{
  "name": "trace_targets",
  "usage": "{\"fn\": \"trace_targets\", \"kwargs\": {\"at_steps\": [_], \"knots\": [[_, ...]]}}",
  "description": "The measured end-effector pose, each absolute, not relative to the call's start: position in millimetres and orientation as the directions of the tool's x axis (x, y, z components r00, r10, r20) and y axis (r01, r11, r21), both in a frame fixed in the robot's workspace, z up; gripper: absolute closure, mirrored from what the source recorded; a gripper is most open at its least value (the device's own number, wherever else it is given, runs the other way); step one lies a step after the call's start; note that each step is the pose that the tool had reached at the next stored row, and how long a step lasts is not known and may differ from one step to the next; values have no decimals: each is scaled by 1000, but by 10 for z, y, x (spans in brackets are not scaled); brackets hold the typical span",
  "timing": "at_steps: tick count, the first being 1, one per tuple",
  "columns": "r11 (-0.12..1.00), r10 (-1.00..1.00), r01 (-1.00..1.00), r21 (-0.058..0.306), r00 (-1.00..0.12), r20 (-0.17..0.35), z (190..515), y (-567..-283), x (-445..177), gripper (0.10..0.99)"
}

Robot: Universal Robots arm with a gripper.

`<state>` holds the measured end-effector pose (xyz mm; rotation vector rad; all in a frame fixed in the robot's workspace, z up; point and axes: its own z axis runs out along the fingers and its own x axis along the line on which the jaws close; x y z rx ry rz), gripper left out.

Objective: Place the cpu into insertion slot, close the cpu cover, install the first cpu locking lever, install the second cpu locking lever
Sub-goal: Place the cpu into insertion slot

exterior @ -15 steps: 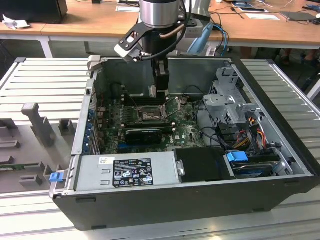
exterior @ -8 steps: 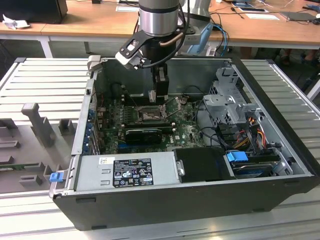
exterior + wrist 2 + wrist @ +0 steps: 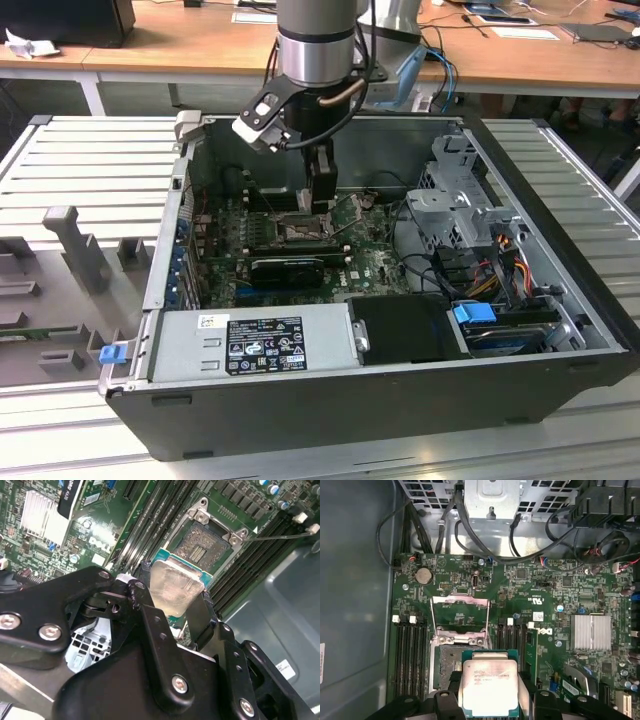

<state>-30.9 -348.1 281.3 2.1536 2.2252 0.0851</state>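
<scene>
The gripper [image 3: 174,597] pinches the cpu [image 3: 176,582] by opposite edges over the open insertion slot [image 3: 202,545], the cpu cover [image 3: 457,600] raised behind, and a tilted or offset lowering could probably jam a corner on the rim or damage contacts.

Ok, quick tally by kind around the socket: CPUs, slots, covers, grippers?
cpu: 1, held between the gripper's fingers
insertion slot: 1, with no chip in it
cpu cover: 1, open
gripper: 1
Total: 4
</scene>
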Motion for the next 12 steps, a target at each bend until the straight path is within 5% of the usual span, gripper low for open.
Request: {"fn": "trace_targets", "kwargs": {"at_steps": [12], "knots": [[28,1000,997,71,-28,7,2566,-3334,-421,561]]}}
